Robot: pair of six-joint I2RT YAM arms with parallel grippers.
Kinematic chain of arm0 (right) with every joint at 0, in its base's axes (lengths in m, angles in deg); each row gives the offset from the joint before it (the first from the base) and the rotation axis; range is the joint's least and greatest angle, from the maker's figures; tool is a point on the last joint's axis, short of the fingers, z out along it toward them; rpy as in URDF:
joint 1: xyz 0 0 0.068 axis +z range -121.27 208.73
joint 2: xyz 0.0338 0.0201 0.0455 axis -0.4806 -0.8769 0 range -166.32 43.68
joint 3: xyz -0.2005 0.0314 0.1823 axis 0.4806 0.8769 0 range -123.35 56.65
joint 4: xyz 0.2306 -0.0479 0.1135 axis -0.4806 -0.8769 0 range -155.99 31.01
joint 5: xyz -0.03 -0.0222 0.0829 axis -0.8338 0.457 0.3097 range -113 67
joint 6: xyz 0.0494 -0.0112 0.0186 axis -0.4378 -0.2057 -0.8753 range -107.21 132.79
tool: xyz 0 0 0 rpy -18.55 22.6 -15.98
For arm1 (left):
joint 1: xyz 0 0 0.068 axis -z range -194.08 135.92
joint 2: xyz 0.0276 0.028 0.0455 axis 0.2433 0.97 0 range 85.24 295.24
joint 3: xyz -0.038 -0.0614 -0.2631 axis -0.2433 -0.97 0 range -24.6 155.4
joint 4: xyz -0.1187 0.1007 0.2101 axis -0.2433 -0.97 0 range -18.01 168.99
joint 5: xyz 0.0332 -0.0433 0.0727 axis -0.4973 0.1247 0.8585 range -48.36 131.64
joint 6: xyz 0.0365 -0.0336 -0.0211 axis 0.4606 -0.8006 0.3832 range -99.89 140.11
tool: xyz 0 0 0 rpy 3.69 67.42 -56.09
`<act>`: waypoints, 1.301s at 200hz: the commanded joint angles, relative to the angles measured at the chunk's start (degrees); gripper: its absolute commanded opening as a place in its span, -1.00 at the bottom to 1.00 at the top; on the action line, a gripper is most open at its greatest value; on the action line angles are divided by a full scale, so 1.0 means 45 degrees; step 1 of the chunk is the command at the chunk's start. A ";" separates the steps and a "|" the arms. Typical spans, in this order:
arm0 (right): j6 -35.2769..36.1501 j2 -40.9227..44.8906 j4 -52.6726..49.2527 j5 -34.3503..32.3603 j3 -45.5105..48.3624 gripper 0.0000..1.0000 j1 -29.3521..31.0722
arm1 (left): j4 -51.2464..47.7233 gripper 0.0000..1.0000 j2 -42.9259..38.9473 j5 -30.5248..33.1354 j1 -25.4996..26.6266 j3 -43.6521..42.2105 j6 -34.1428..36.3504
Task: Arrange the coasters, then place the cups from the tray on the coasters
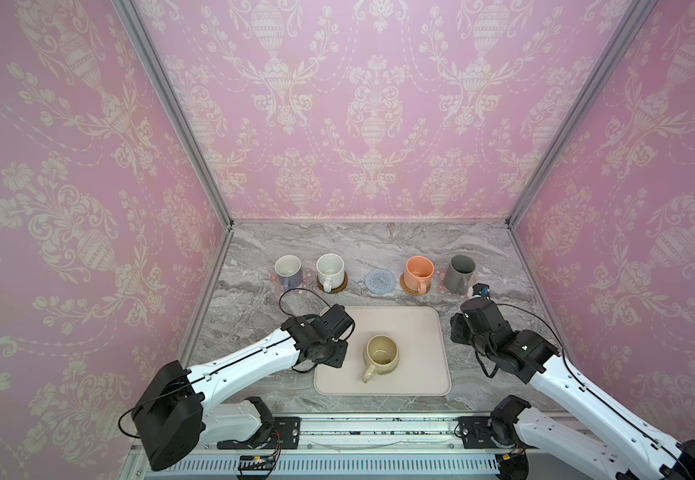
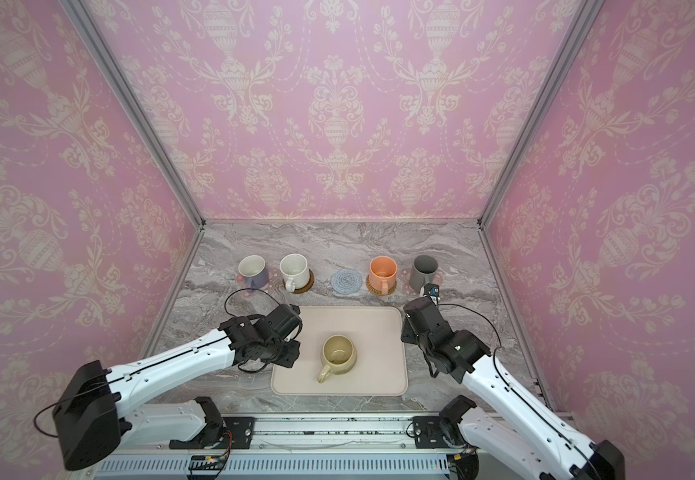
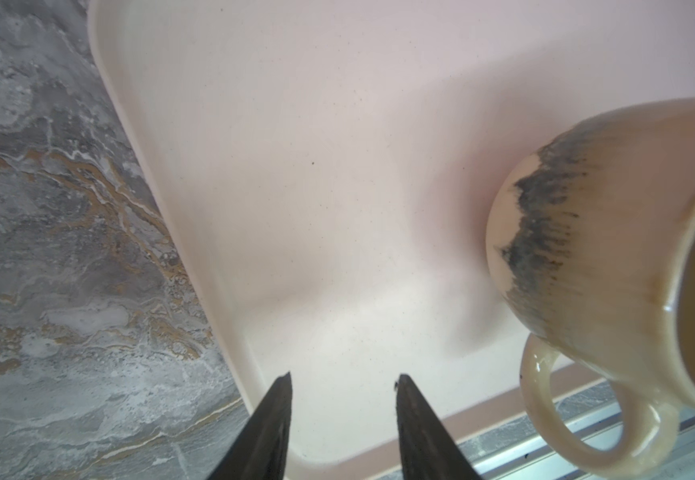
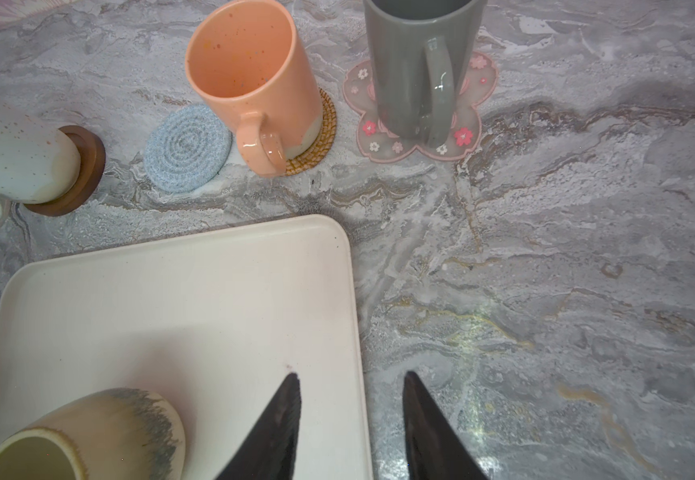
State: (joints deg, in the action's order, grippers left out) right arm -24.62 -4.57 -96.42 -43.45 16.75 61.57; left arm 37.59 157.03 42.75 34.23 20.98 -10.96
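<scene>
On the flat beige tray, we'd pinch the slick, breakable rounded cream-yellow mug by its rim; left gripper and right gripper part-open, empty.

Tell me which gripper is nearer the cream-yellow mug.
Left. The left gripper hangs over the tray beside the mug; the right gripper straddles the tray's right edge, farther off.
</scene>
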 commanded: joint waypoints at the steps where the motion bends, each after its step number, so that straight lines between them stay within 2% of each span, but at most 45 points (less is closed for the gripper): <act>1: -0.0269 0.0212 -0.0432 -0.0184 0.0356 -0.15 0.0143 | -0.0287 -0.12 0.0043 0.0638 0.0485 0.0319 -0.0796; 74: -0.0240 0.0255 -0.0105 0.0032 0.0936 -0.12 0.0166 | -0.1410 -0.13 -0.0286 0.0513 0.2511 0.0995 -0.1357; 179: -0.0264 0.0078 0.0196 0.0300 0.1190 -0.10 0.0163 | -0.0535 -0.15 0.0652 -0.0623 0.3091 0.1120 -0.1264; 260: -0.0407 -0.0430 0.0942 0.1601 0.1515 -0.12 0.0232 | 0.1266 -0.15 0.1794 -0.1301 0.3100 0.1274 -0.1258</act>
State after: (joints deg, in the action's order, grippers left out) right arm -25.01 -6.28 -93.43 -38.18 22.39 62.07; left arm 39.88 164.11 38.77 47.68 25.31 -15.81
